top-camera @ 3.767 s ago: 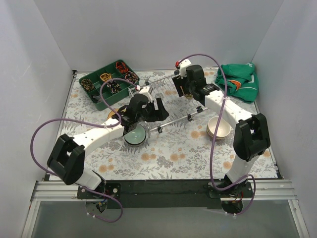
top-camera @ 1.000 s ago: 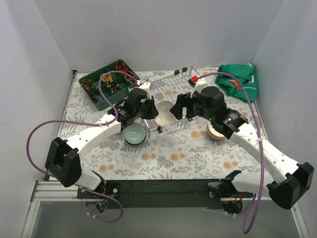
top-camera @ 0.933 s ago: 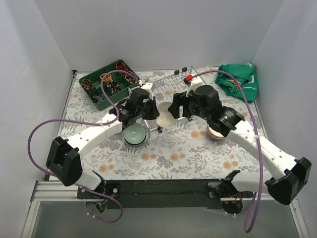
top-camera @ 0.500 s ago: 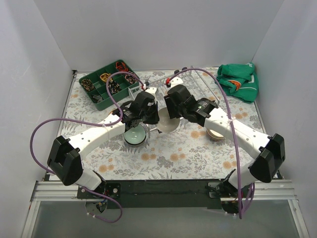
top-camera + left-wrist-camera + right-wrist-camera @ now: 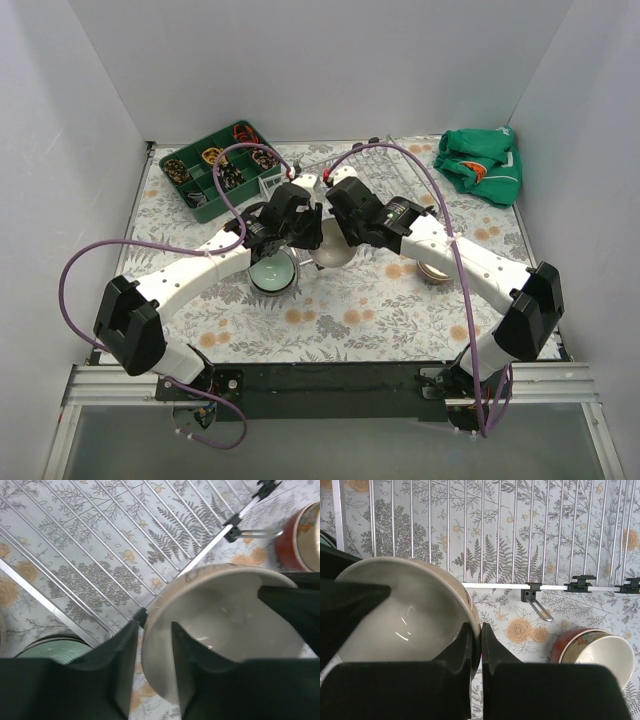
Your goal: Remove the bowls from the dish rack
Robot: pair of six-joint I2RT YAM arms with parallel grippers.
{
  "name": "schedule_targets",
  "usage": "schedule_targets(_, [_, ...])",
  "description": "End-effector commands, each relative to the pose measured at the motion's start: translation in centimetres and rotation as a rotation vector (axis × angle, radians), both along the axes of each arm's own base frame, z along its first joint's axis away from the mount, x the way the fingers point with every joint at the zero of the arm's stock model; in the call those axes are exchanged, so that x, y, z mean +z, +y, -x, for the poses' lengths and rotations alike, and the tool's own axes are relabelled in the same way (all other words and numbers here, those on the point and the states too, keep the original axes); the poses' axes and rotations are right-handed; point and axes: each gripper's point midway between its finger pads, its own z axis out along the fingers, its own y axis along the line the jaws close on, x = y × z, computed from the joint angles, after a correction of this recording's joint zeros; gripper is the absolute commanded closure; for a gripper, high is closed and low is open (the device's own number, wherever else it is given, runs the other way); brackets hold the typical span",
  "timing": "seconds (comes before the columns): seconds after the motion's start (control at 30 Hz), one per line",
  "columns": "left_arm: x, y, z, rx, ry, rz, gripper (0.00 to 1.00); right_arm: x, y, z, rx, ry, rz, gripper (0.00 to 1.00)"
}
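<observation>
- The right tool point(image 5: 475, 632) is pinching the rim of a beige bowl point(image 5: 405, 615), its two fingers drawn almost together with the bowl wall between them.
- The left tool point(image 5: 152, 635) is straddling the opposite side of the same rim at a narrow spread. A sliver of desk is showing between its outer finger and the wall, so from here it is not looking clamped.
- The bowl is hanging tilted between the two tools, over the near corner of the dish rack point(image 5: 485, 535).
- A mint-green bowl point(image 5: 272, 272) is sitting on the desk point(image 5: 350, 320) just left of the held one.
- A red bowl point(image 5: 565, 647) is standing on the right beyond the rack's rail, with a pale bowl point(image 5: 600, 657) nested inside it.
- A green tray point(image 5: 207, 212) of small bits is lying at the far left and a green cloth point(image 5: 482, 165) at the far right.
</observation>
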Motion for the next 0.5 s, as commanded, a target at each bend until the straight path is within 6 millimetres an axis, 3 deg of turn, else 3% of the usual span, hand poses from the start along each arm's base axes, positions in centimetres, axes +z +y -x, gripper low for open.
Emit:
schedule_targets(0.0, [7.2, 0.1, -0.2, 0.012, -0.169, 0.129, 0.56, 1.7, -1.1, -1.1, -0.081, -0.052, -0.008, 0.99])
schedule_targets(0.07, [8.0, 0.8, -0.1, 0.023, -0.208, 0.135, 0.38, 1.9, -2.1, -1.1, -0.095, -0.040, -0.019, 0.99])
schedule_targets(0.2, [10.2, 2.2, 0.2, 0.050, -0.296, 0.166, 0.15, 2.6, -3.9, -1.0, -0.120, -0.011, -0.071, 0.99])
schedule_targets(0.33, [12.6, 3.9, 0.3, 0.103, -0.401, 0.202, 0.04, 3.8, -7.2, -1.0, -0.177, -0.004, -0.137, 0.99])
schedule_targets(0.43, [13.3, 5.5, 0.4, 0.143, -0.465, 0.191, 0.02, 4.0, -11.2, -1.2, -0.256, 0.004, -0.185, 0.99])
schedule_targets(0.47, [13.3, 6.3, 0.3, 0.171, -0.486, 0.176, 0.02, 4.6, -13.4, -1.4, -0.310, -0.014, -0.207, 0.99])
